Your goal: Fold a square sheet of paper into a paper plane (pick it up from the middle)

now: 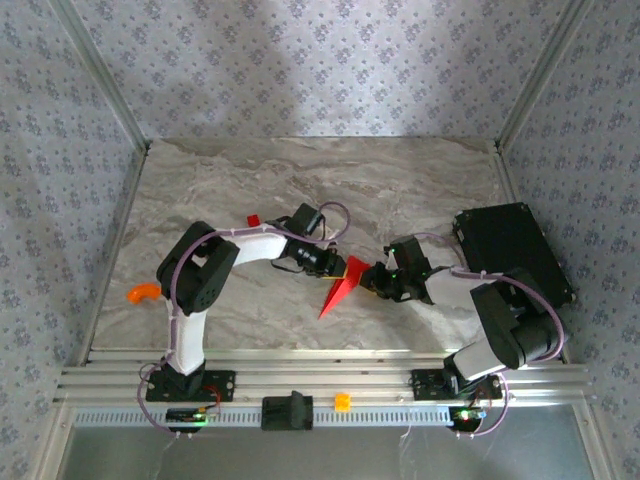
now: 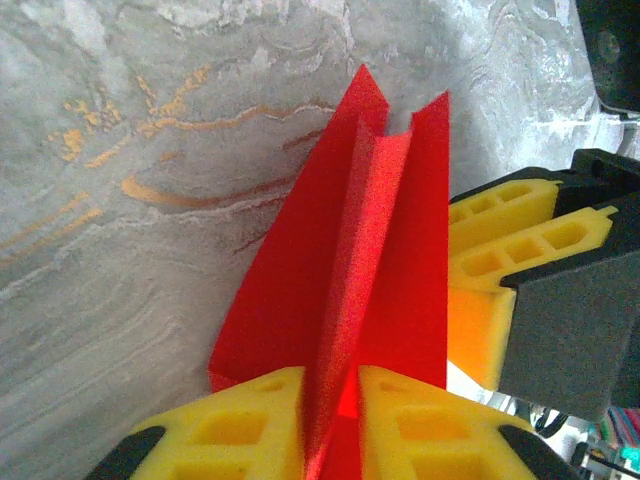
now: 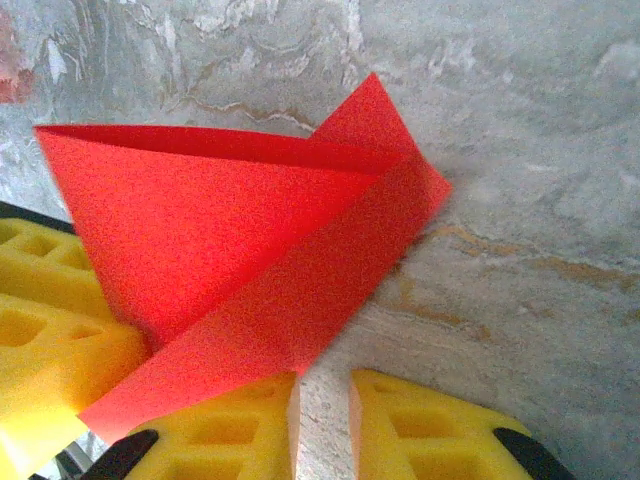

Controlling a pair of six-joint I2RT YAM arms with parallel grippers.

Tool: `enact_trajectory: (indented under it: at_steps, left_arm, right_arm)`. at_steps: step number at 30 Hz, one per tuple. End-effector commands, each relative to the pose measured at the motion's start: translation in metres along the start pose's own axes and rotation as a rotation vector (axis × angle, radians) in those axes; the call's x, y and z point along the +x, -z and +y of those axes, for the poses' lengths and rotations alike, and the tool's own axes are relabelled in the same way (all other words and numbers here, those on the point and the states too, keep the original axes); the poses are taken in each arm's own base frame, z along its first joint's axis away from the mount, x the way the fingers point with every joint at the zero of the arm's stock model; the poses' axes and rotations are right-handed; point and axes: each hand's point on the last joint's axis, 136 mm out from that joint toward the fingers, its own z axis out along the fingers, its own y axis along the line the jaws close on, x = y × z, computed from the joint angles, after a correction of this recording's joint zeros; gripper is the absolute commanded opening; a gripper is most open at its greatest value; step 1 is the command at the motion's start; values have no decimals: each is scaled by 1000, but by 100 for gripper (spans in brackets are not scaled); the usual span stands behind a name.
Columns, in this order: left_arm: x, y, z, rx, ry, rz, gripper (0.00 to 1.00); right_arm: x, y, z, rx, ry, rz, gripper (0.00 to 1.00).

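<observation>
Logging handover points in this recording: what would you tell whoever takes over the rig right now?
Left gripper: shut on the raised centre ridge of the red paper.
Right gripper: jaws nearly closed, bare table showing through the slim gap; no paper in it, a flap lies across one finger.
Paper: mid-table between both grippers, pointed end toward the near edge.
Done: sheet folded into a pointed wedge with a centre ridge and two side flaps.
To do: probably the wing folds and a flat set-down; it is not yet a narrow dart.
</observation>
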Motion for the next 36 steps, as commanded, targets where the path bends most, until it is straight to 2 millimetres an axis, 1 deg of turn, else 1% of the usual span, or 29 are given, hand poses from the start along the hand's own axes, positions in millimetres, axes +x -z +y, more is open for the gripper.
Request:
enact_trajectory:
  at_steps: [1,4,7,9,13,15,17,21,25,28,29,32,33,36]
  left_arm:
    - [-3,15,-22,5,-72,-43,13]
    - [-3,24,-22,-51,-90,-92,8]
    - [-4,38,-18,-142,-104,-172,7]
    - [-5,49,-9,-230,-93,-224,5]
    - [-2,66,3,-375,-85,-307,5]
    - [0,74,9,-435,-76,-332,5]
    - [2,77,11,-461,-72,-351,5]
    - [6,79,14,-498,-64,-362,5]
    - [11,78,15,-515,-57,-364,6]
    - [14,76,18,-524,-49,-362,6]
    - [15,76,18,-524,-48,-363,6]
    - [17,76,20,-528,-38,-359,6]
    - [18,75,21,-533,-37,-358,6]
    - [20,77,26,-563,-31,-355,6]
  right_arm:
    - [-8,3,11,-47,6,-41,24]
    - [-10,9,18,-67,5,-57,27]
    - [-12,16,25,-89,3,-76,30]
    - [-13,20,31,-102,4,-88,33]
    - [-12,19,41,-99,17,-89,37]
    - [-10,17,53,-118,30,-92,39]
    - [-9,14,64,-123,43,-100,42]
    - [-4,3,85,-145,70,-80,43]
    - [-3,-13,92,-138,29,-62,43]
    - [1,-27,98,-145,-2,-20,42]
    - [3,-31,99,-147,-8,-10,41]
    - [6,-41,91,-120,-31,8,39]
    - [6,-42,88,-118,-38,8,39]
    - [8,-42,89,-133,-37,11,39]
